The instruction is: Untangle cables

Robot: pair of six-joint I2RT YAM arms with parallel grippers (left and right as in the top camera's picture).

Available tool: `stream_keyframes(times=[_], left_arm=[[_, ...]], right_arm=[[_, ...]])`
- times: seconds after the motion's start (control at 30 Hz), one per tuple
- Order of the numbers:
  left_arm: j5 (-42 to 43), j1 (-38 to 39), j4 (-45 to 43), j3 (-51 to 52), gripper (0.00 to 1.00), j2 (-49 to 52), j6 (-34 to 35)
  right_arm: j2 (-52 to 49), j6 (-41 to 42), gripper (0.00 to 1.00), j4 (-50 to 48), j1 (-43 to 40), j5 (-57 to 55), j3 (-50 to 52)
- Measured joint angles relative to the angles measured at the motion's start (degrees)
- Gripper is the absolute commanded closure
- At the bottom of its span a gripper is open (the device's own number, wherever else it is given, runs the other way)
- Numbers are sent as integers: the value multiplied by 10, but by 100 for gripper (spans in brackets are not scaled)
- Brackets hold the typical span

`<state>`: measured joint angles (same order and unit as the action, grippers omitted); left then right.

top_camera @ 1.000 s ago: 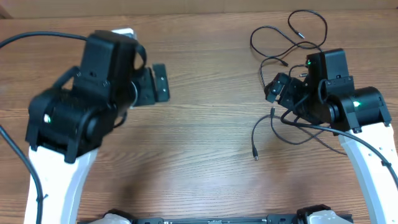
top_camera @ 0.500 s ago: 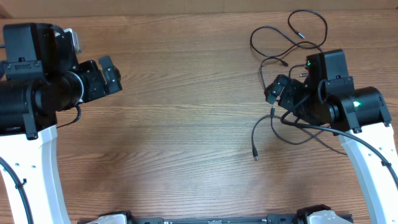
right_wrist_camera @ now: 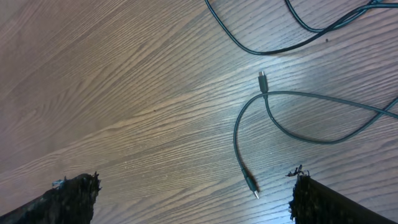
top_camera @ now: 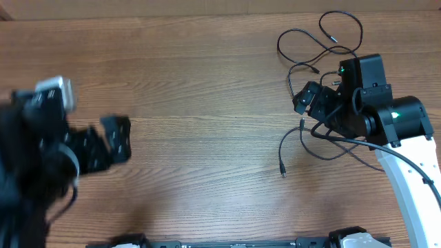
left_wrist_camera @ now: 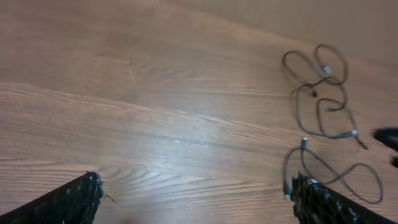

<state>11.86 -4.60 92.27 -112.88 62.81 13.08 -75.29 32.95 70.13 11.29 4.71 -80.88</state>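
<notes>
Since the cables (right_wrist_camera: 263, 81) lie as loose black strands directly beneath and around the right gripper (top_camera: 308, 98), its fingers stand spread wide above them, pinching nothing, apparently poised to pick one strand. Well off to its side, the left gripper (top_camera: 114, 138) is spread and empty too, clear of them.

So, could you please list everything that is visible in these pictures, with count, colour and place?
table: one, brown wood, under everything
cables: several thin strands, exact count unclear, black, spread loose on the right side of the table
left arm: one, dark, blurred, at the left edge
right arm: one, white and black, at the right edge
left gripper: one, black, open and empty, over bare table
right gripper: one, black, open and empty, above the cables
</notes>
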Motion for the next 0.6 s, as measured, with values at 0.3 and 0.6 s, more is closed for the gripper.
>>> stream_keyframes(times=[0.3,0.6], left_arm=[[6,0,24,48,0,-118,0],[28,0,24,101,0,-175,-13]], right_arm=[[0,0,0,0,0,0,0],[0,-2,0,-1,0,0,0]])
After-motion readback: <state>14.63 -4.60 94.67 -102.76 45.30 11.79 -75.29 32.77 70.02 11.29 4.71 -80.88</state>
